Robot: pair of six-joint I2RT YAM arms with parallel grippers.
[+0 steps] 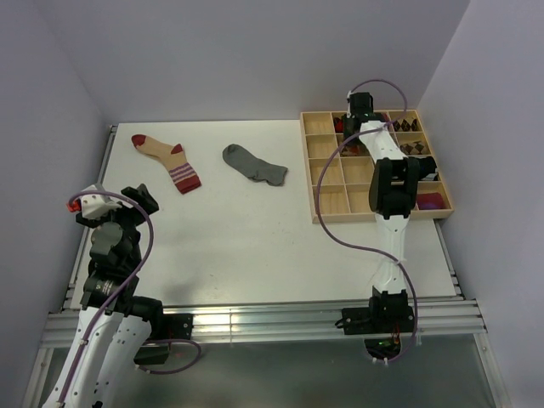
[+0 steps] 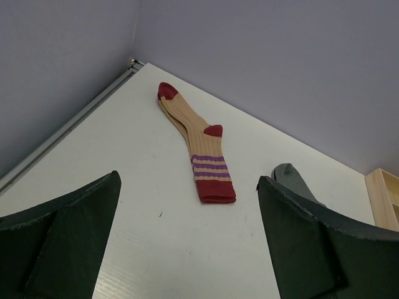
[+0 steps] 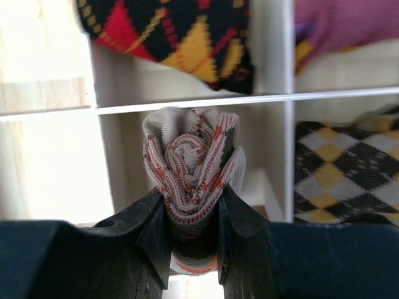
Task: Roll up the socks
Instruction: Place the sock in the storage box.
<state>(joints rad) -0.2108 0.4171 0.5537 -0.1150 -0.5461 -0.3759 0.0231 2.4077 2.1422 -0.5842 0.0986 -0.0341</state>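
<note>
Well, your right claw (image 3: 194, 208) squeezed the soft rolled sock (image 3: 193, 156) across its middle; your left claw (image 2: 188, 184) gaped wide, empty.

Table (image 1: 255, 238): white, matt, smooth, faint grain. Beige sock (image 2: 199, 149): ribbed knit cloth, soft. Grey sock (image 1: 253, 165): plain knit, a bit fuzzy. Tray (image 1: 327, 200): pale bare wood, matt. Rolled sock (image 3: 193, 168) in my right hand (image 3: 194, 215): knit cloth, loose threads on the coiled end. My left hand (image 2: 188, 180) and right: dark matt plastic, lightly textured. Front rail (image 1: 272, 319): brushed metal, dull sheen.
</note>
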